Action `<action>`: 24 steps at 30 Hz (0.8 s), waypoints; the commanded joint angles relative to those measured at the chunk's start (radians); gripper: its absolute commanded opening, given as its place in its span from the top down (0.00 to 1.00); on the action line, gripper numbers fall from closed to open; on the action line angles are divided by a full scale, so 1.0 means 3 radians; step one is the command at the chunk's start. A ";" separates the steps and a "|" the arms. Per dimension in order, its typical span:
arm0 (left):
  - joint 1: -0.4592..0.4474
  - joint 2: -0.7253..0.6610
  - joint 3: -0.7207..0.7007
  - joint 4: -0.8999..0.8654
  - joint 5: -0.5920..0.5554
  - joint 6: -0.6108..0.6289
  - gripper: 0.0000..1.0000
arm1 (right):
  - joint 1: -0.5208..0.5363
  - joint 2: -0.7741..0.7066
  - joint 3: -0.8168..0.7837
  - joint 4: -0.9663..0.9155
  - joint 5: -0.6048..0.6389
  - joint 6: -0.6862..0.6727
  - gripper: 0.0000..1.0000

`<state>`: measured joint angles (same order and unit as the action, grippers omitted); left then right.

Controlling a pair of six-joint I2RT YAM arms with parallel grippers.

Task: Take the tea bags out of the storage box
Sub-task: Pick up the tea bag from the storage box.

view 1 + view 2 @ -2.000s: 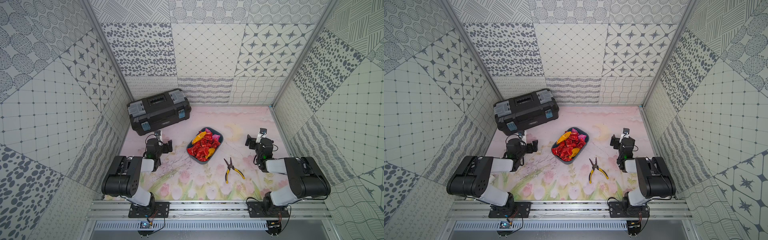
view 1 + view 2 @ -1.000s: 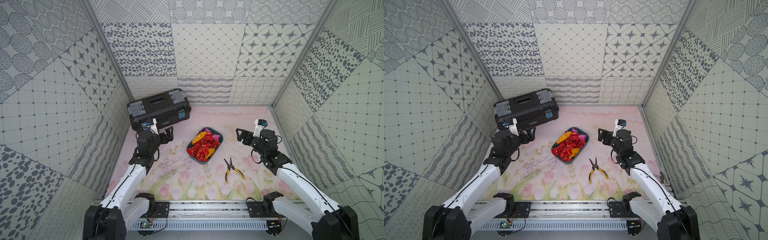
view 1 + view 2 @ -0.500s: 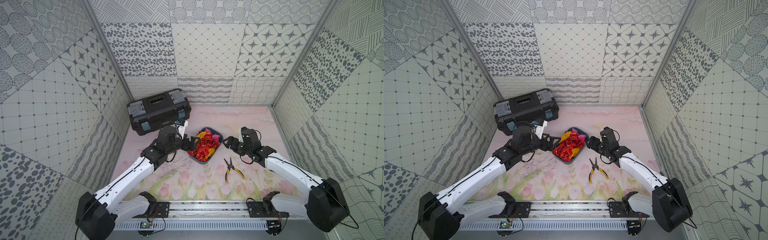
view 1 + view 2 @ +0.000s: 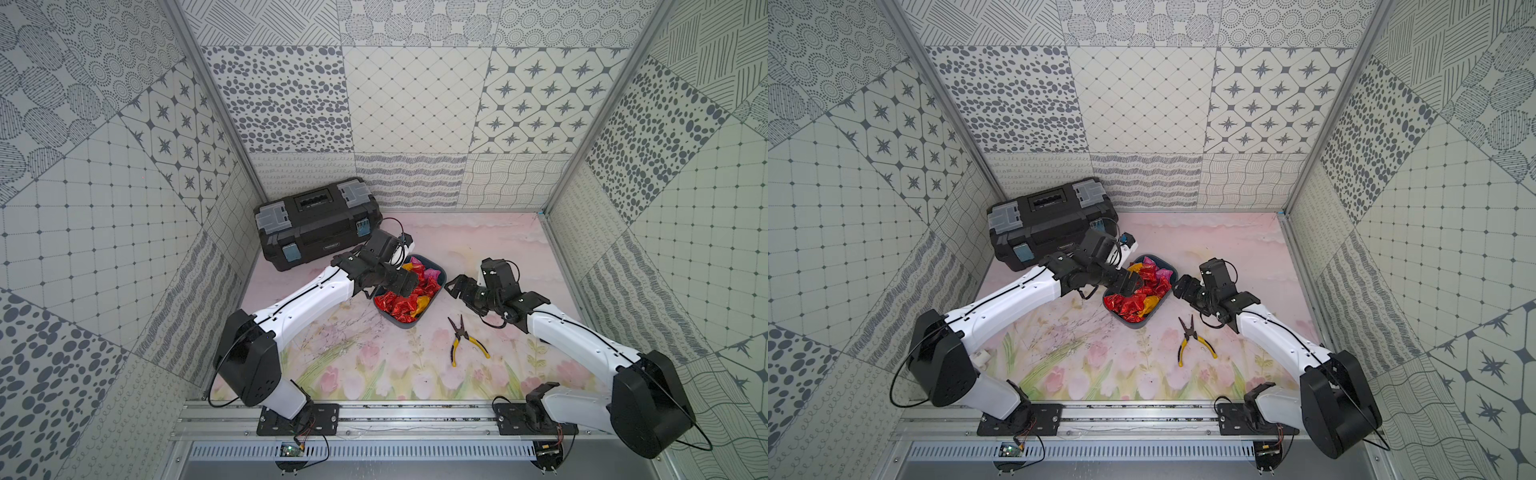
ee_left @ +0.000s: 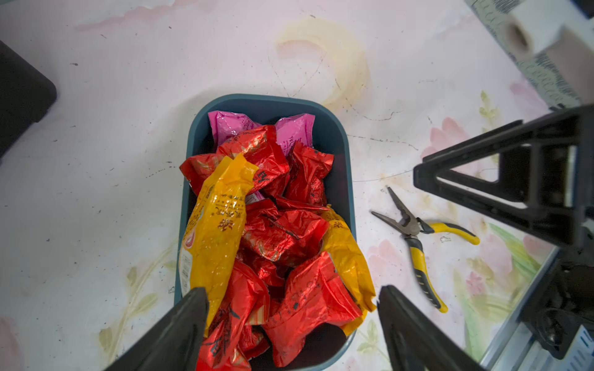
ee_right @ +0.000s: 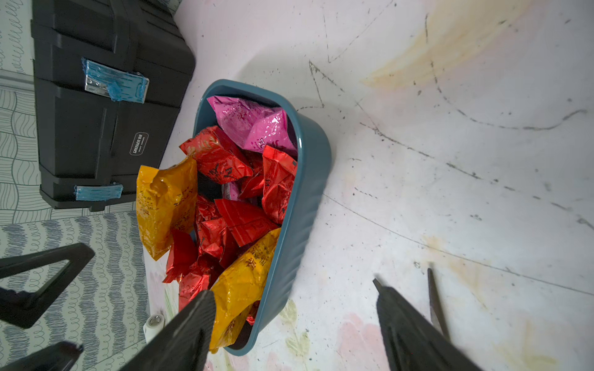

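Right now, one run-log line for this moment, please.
left gripper: open, over storage box | right gripper: open, beside it | tea bags: inside, none held

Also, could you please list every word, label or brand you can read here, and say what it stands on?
"GREENER": black badge on the front of the black toolbox; the rest of the badge is too small to read.
Printed characters on the foil of the tea bags: too crumpled and blurred to read.
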<state>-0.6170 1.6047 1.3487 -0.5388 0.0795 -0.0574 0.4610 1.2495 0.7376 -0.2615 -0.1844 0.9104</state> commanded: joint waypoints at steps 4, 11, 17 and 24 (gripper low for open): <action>-0.0055 0.0522 0.0523 -0.0632 -0.0530 0.0566 0.14 | 0.0013 -0.0052 -0.0079 0.0106 -0.0015 0.0016 0.16; -0.0062 0.0788 0.0786 -0.0646 -0.0811 0.0712 0.19 | 0.0012 -0.0050 -0.0106 0.0128 -0.0039 0.0013 0.16; -0.0061 0.0972 0.0905 -0.0712 -0.0968 0.0813 0.22 | 0.0008 -0.0045 -0.0127 0.0130 -0.0019 0.0008 0.16; -0.0065 0.1093 0.0970 -0.0758 -0.1042 0.0850 0.42 | 0.0007 0.0018 -0.0078 0.0163 -0.0050 0.0008 0.16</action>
<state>-0.6342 1.9171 1.6207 -0.7162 -0.1730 0.1505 0.4606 1.2495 0.7097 -0.2554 -0.1947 0.9104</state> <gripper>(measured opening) 0.616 0.842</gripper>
